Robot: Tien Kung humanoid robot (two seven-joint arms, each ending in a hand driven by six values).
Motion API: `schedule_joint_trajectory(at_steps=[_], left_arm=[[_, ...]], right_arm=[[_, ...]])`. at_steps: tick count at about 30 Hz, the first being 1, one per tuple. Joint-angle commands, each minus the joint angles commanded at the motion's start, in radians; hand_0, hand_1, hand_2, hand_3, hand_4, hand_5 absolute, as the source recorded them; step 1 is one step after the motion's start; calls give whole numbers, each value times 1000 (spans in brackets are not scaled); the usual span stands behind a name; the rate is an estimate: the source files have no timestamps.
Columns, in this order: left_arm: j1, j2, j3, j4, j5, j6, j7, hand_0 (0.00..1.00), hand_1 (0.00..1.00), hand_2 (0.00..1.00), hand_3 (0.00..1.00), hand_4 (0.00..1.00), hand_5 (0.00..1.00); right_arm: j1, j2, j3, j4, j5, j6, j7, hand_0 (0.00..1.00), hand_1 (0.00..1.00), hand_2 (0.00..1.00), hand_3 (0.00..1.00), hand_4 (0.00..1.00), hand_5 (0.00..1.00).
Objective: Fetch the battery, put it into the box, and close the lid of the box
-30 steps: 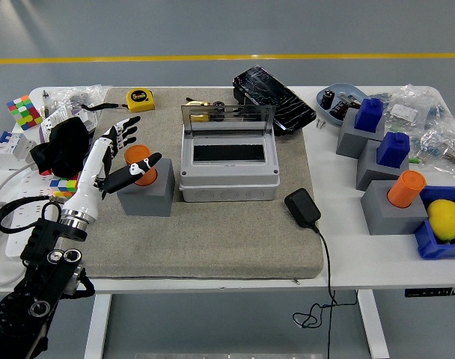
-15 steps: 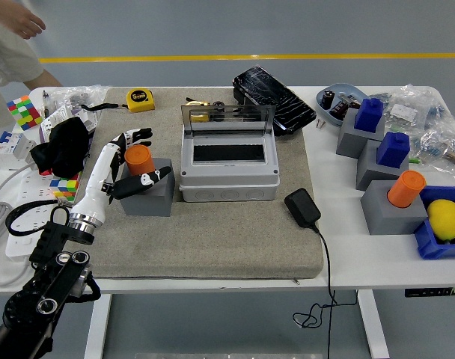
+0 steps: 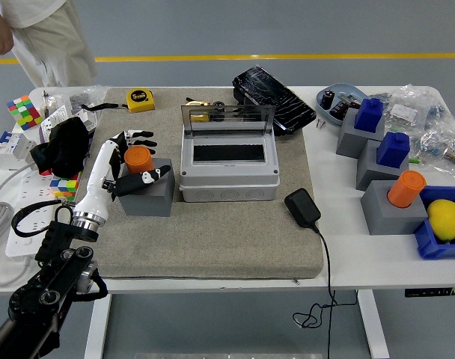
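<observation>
Reaching in from the lower left, the left robot hand curved around the battery, its fingers spread behind and above it and its thumb lying across the front of the gray block below. Whether the digits actually pressed on the battery could not be told; they looked loosely cupped rather than clamped.

The battery was a short orange cylinder with a flat top, standing upright in the block, so its long axis ran vertically and its top end faced up. Only its upper part showed above the block.

Block and battery sat on the gray mat, just left of the box. The box was light gray, with a dark rectangular opening in its top, and its clear lid stood raised at the back edge. A black charger lay on the mat to the box's right, its cord trailing off the white bench. Farther right, another orange cylinder stood in its own gray block, well apart from the hand.

At the far left corner, a person in light clothing stood beside the bench, hands away from it.
</observation>
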Motion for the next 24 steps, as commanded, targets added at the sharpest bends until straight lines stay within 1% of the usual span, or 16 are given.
schedule_joint_trajectory(at_steps=[1, 6, 7, 12, 13, 18, 19, 21, 24], left_arm=[[-4, 0, 2, 6, -8, -1, -4, 312, 326, 333, 382, 941, 2], [-15, 0, 14, 25, -36, 2, -26, 312, 326, 333, 382, 941, 2], [-16, 0, 16, 27, -41, 2, -30, 307, 277, 272, 302, 826, 2], [-21, 0, 24, 30, -69, 3, -55, 307, 277, 272, 302, 826, 2], [-22, 0, 24, 30, -72, 3, -58, 278, 256, 247, 267, 728, 2], [-23, 0, 27, 28, -80, 4, -67, 278, 256, 247, 267, 728, 2], [-21, 0, 28, 24, -79, 4, -67, 261, 244, 235, 253, 643, 2], [-18, 0, 28, 10, -70, 4, -62, 261, 244, 235, 253, 643, 2], [-11, 0, 37, -44, -28, 12, -31, 261, 244, 235, 253, 643, 2]], right_arm=[[1, 0, 0, 0, -2, 0, 0, 636, 647, 674, 584, 998, 522], [2, 0, -1, 0, 0, 0, 0, 636, 647, 674, 584, 998, 522], [3, 0, -1, 0, 0, 0, 0, 635, 645, 674, 584, 998, 522], [2, 0, 1, 0, -2, -1, 0, 635, 645, 674, 584, 998, 522], [2, 0, 1, 0, -3, -1, 0, 636, 647, 674, 584, 998, 523], [2, 2, -1, 0, -2, -2, 2, 636, 647, 674, 584, 998, 523], [2, 2, -1, 0, -1, -2, 3, 636, 645, 674, 584, 998, 522], [2, 2, -1, 0, -2, -3, 4, 636, 645, 674, 584, 998, 522], [3, 2, 1, 0, 1, -4, 6, 636, 645, 674, 584, 998, 522]])
